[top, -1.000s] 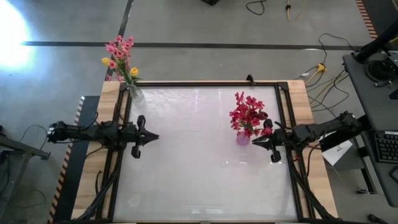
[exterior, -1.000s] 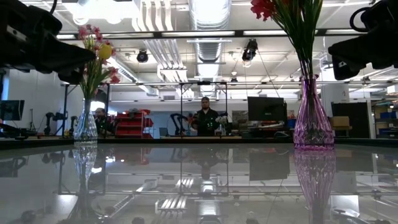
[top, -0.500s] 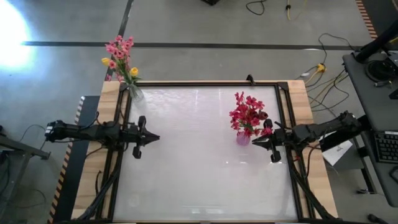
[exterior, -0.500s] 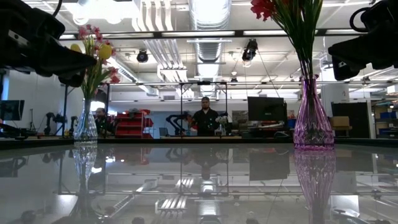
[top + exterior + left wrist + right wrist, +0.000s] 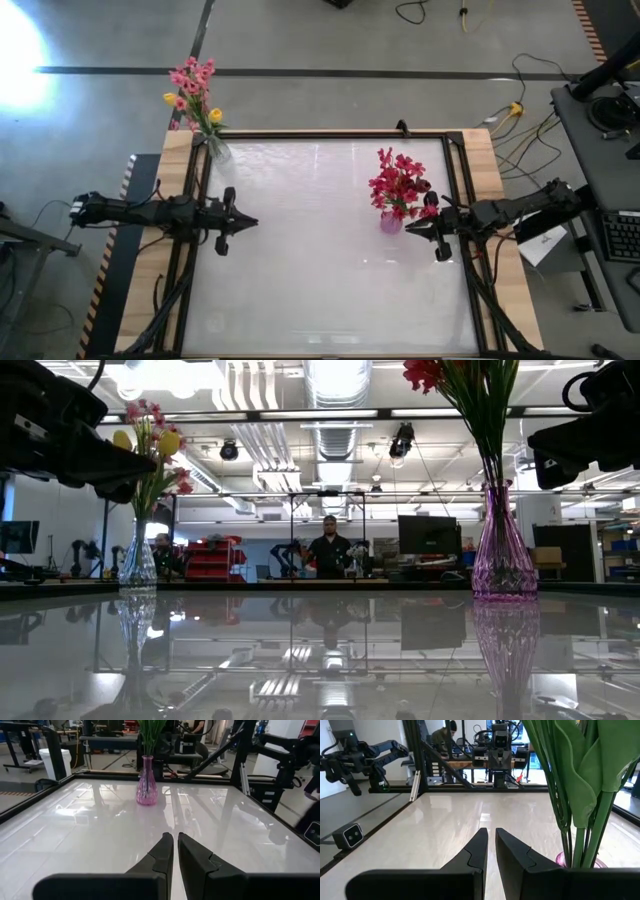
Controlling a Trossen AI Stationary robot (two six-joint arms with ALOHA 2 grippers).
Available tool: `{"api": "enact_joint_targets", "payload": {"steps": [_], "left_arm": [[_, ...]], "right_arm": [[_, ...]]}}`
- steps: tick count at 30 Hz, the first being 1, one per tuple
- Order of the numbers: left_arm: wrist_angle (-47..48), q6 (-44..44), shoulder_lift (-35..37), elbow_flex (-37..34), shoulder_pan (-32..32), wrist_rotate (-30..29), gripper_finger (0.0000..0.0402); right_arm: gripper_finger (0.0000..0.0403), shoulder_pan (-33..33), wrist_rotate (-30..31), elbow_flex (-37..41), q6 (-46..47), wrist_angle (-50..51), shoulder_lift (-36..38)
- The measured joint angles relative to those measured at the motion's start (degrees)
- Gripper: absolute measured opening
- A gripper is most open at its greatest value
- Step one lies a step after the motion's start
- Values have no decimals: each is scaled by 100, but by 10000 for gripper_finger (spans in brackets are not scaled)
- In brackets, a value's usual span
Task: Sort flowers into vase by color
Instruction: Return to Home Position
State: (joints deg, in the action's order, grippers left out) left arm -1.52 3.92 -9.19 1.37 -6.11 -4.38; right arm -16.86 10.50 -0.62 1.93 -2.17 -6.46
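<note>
Now both arms lie low at the side edges of the table (image 5: 320,290). The left gripper (image 5: 248,221) at centre left and the right gripper (image 5: 409,227) at centre right each have their fingers drawn together, holding nothing. Pink flowers (image 5: 192,78) and yellow tulips (image 5: 215,115) stand in the transparent vase (image 5: 218,151) at upper left. Red flowers (image 5: 398,186) fill the purple vase (image 5: 390,223) just beside the right gripper.

The corner vase (image 5: 218,150) stands at the table's (image 5: 320,300) far left corner, flowers (image 5: 195,95) in it — the second vase (image 5: 390,222) (its own bunch (image 5: 398,185) inside) stands nearer, toward the right side, just beside the right gripper (image 5: 410,227). The left gripper (image 5: 250,220) hangs over the left side, apart from both.
</note>
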Motion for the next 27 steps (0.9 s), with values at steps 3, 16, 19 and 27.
{"api": "enact_joint_targets", "payload": {"steps": [3, 16, 19, 27], "left_arm": [[-2, 0, -48, 0, 0, 1, 13], [-17, 0, -170, 9, 0, 2, 13], [-17, 0, -170, 9, 0, 2, 13], [-17, -2, -170, 9, 0, 2, 13]], "right_arm": [[29, 0, 0, 0, -2, 0, 0], [29, 0, 0, 0, 0, 0, -2], [29, 0, 2, 0, 0, 0, -2], [29, 0, 2, 2, 0, 0, -2]]}}
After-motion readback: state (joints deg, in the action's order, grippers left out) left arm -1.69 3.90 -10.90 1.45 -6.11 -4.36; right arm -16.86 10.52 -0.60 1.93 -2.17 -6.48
